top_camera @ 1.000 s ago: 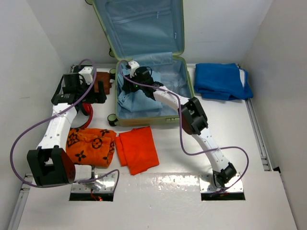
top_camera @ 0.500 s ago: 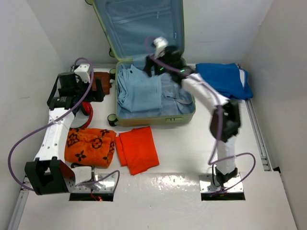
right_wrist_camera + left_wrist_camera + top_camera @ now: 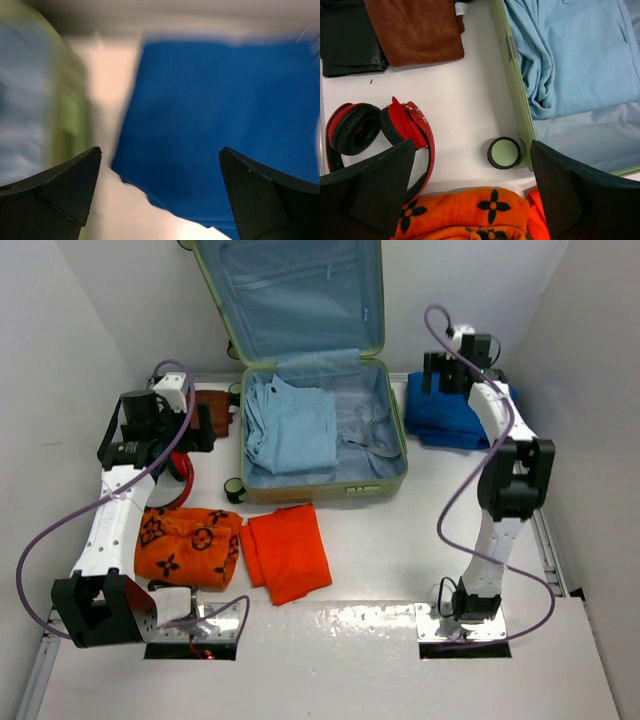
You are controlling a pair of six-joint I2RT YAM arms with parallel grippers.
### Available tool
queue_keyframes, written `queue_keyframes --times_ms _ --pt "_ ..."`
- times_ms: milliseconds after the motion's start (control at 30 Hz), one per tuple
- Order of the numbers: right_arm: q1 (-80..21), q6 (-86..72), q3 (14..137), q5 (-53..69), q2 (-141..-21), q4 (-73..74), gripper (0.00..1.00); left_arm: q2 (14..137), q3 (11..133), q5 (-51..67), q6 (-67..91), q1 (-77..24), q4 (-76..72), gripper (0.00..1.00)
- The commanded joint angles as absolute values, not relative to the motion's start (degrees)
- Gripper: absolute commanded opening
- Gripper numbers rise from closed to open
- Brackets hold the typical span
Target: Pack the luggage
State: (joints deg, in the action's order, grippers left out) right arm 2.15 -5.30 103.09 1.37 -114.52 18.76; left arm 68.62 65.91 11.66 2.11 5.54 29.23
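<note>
Right gripper (image 3: 160, 152): jaws wide, empty, over blue cloth (image 3: 220, 125). Left gripper (image 3: 472, 145): jaws wide, empty, over table (image 3: 465, 100) between headphones (image 3: 405, 120) and luggage (image 3: 325, 490). Luggage lies open mid-table, 1 pale shirt (image 3: 295, 435) inside.

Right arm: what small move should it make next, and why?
Probably lower the right pincer onto the blue cloth and close. Its jaws are open and empty right above that cloth, which lies outside the suitcase, unpacked.
</note>
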Motion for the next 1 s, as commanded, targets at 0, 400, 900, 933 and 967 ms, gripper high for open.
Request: queue_keyframes --times_ms 0,400,900,933,967 --pt "3.34 -0.37 101.88 6.93 -117.16 22.96 1.00 68.47 68.03 10.03 1.15 4.92 28.56 1.00" --pt "2.20 18.36 95.36 8.63 -123.74 18.53 1.00 70.13 68.12 10.02 -0.53 4.92 29.62 1.00" --pt "11.60 31.81 83.14 6.77 -122.43 22.32 1.00 72.42 70.93 10.55 -0.53 4.92 30.15 1.00" --pt "11.69 32.08 83.06 6.68 -122.52 22.24 1.00 72.42 71.45 10.55 -0.53 4.92 30.15 1.00" --pt "11.78 32.25 82.53 6.42 -122.61 21.89 1.00 72.42 71.46 10.55 -0.53 4.92 30.15 1.00"
